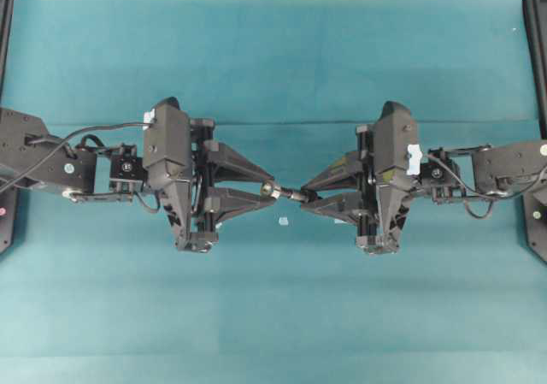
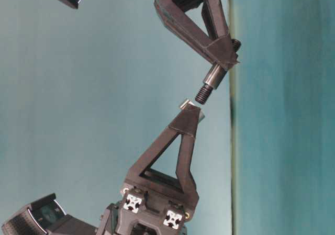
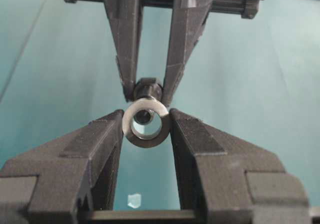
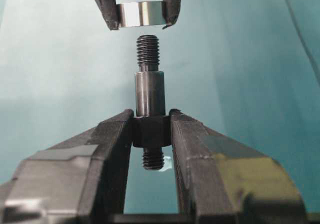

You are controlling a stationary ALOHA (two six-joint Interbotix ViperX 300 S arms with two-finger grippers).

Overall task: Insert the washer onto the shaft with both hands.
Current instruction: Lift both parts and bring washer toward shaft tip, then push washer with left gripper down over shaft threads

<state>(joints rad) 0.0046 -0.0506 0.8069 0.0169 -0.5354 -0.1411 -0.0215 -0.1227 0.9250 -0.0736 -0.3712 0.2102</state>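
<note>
Washer [image 3: 145,123]: clamped in left end effector [image 1: 267,189], just off threaded tip of shaft [image 4: 149,92], itself clamped in right end effector [image 1: 301,195]. Aligned; insertion pending.

One washer [image 3: 145,122], one shaft [image 4: 150,92], one pale bit [image 1: 283,221]

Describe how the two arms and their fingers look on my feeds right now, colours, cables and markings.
Both arms are matte black. The left gripper and right gripper have triangular open-frame fingers with ribbed pads. Black cables loop along each wrist. Each camera housing carries a white tape patch; the right has a yellowish label. Silver rail ends show at table level.
</note>
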